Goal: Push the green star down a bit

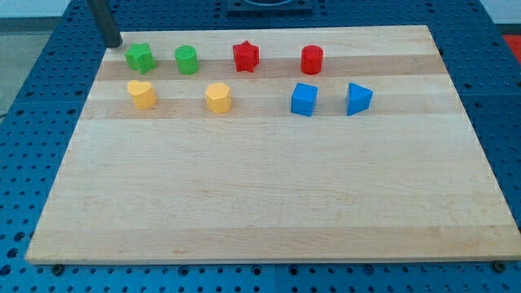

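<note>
The green star (140,58) sits near the top left corner of the wooden board (269,195). My tip (115,44) rests just up and to the left of the star, a small gap away, not touching it. A green cylinder (186,59) stands right of the star. A yellow heart-like block (142,94) lies directly below the star.
A red star (246,56) and a red cylinder (312,59) continue the top row. A yellow hexagon-like block (218,97), a blue cube (304,99) and a blue triangular block (358,98) form the second row. The board's top left corner lies beside my tip.
</note>
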{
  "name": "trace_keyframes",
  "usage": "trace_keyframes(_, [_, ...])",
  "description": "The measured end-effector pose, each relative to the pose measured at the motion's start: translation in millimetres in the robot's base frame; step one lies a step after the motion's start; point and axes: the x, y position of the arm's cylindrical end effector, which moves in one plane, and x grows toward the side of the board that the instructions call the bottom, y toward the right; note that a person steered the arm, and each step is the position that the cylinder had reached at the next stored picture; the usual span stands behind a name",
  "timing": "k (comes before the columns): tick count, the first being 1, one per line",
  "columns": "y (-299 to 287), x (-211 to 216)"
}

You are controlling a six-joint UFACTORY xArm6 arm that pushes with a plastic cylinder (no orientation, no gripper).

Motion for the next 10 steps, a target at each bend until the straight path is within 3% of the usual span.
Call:
trace_keyframes(5, [0,-2])
trace_keyframes(6, [6,-28])
trace_keyframes(8, [75,-15])
trace_keyframes(9, [58,-8])
trace_keyframes(10, [55,30])
